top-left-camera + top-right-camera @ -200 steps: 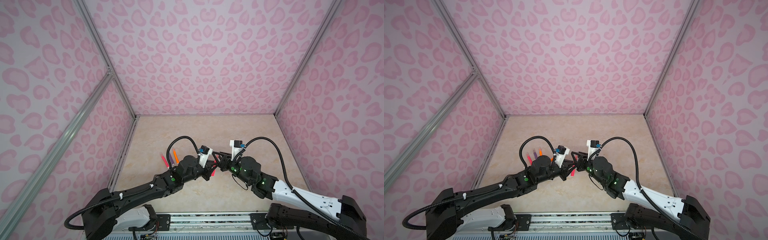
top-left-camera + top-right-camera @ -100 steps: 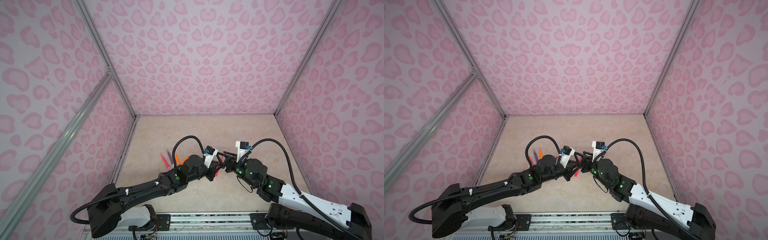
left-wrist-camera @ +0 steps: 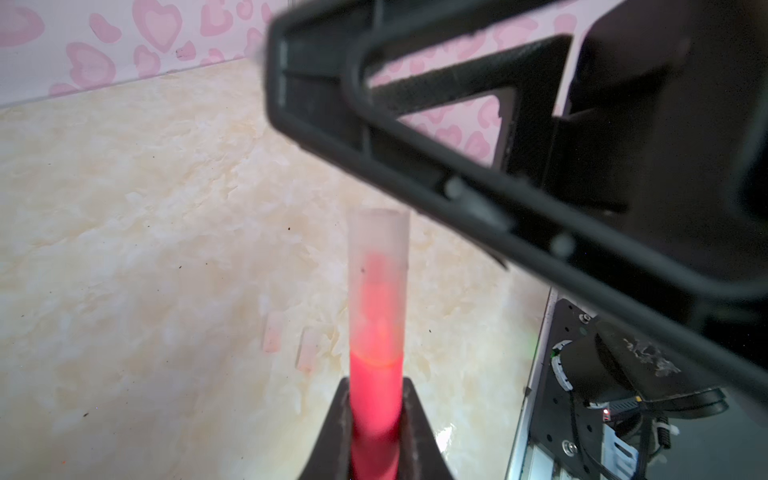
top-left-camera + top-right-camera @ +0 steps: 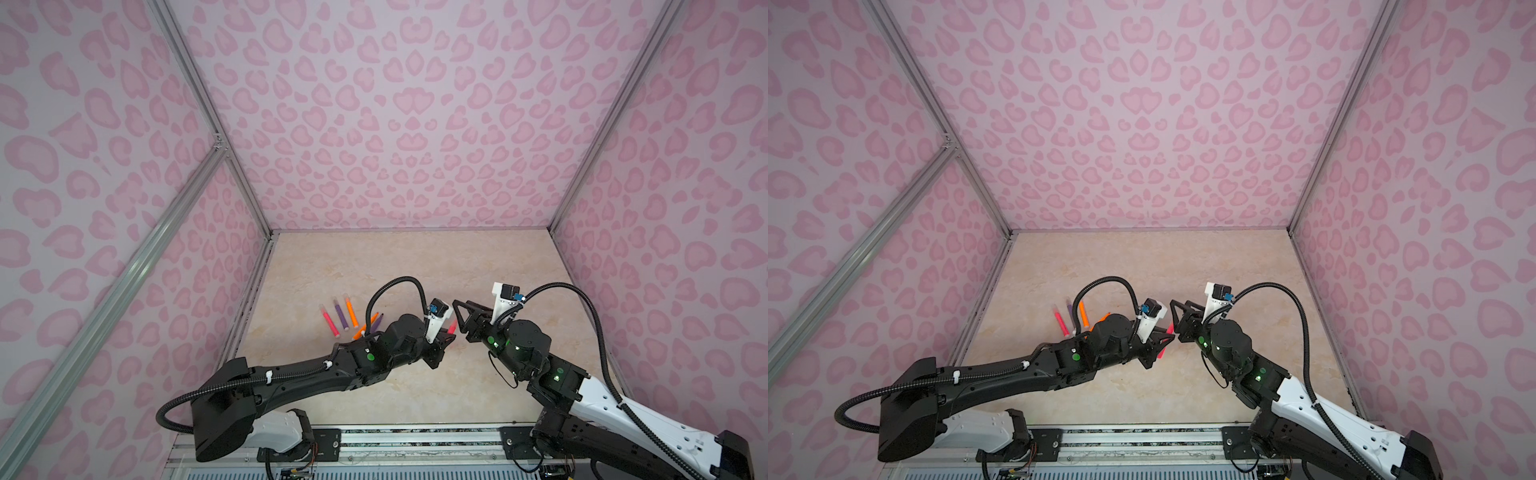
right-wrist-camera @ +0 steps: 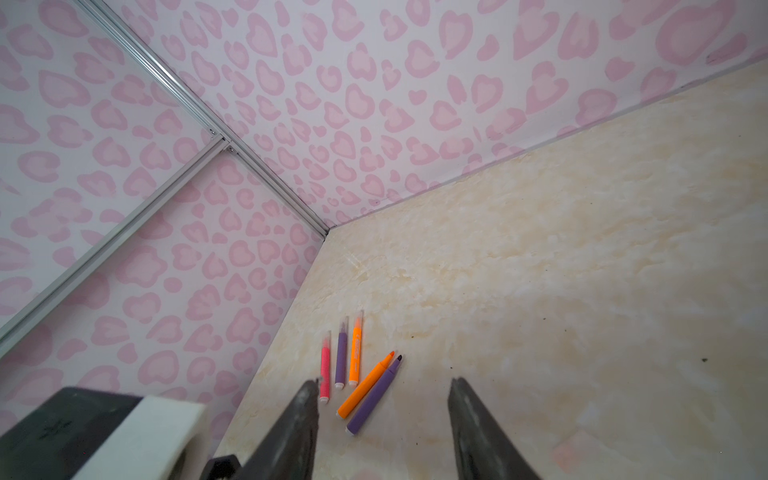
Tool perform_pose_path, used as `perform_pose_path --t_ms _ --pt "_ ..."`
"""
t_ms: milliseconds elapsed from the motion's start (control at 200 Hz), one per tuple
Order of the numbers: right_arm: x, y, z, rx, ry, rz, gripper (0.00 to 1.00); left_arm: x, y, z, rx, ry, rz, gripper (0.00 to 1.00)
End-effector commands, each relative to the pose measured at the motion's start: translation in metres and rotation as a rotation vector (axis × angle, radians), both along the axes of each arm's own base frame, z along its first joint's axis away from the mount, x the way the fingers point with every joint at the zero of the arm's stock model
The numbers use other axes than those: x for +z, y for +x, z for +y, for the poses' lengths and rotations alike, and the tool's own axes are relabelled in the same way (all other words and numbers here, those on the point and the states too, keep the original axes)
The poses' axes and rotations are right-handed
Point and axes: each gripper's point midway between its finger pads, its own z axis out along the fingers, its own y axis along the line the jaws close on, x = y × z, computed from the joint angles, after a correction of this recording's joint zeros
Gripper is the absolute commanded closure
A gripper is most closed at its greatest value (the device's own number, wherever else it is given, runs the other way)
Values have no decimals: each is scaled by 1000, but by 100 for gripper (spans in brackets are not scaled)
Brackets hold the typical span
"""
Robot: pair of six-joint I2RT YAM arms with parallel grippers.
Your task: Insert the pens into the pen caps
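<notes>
The pink pen [image 3: 376, 374] wears a frosted clear cap [image 3: 377, 257] over its tip. The left gripper [image 3: 376, 409] clamps its barrel. The right gripper [image 5: 384, 380], at three o'clock, stands apart and empty.

My left gripper [image 3: 376, 384] is black and my right gripper [image 5: 384, 381] dark charcoal; the pink-red pen [image 3: 376, 399] between my left fingers glows neon, its tip showing red through a frosted, colourless cap [image 3: 377, 249]. At nine o'clock from my left gripper in a top view are a pink pen [image 4: 328, 322], a purple pen [image 4: 340, 314] and an orange pen [image 4: 351, 312], each white at the butt, beside a bare orange pen [image 5: 365, 388] with an orange tip and a bare purple pen [image 5: 374, 397] with a dark one. The table [image 5: 582, 249] is cream-beige with pale marbled mottling, and the walls [image 4: 395, 124] are pale lilac strewn with pink heart-like blotches.
</notes>
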Motion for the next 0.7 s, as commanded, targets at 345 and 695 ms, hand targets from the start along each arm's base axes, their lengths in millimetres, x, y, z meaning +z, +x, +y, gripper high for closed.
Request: perform_pose_path --t_ms 345,695 --pt "-9 4 11 28 -5 28 71 -1 5 1 43 65 -55 97" --pt "-13 8 21 47 -8 46 84 2 7 5 66 61 -65 97"
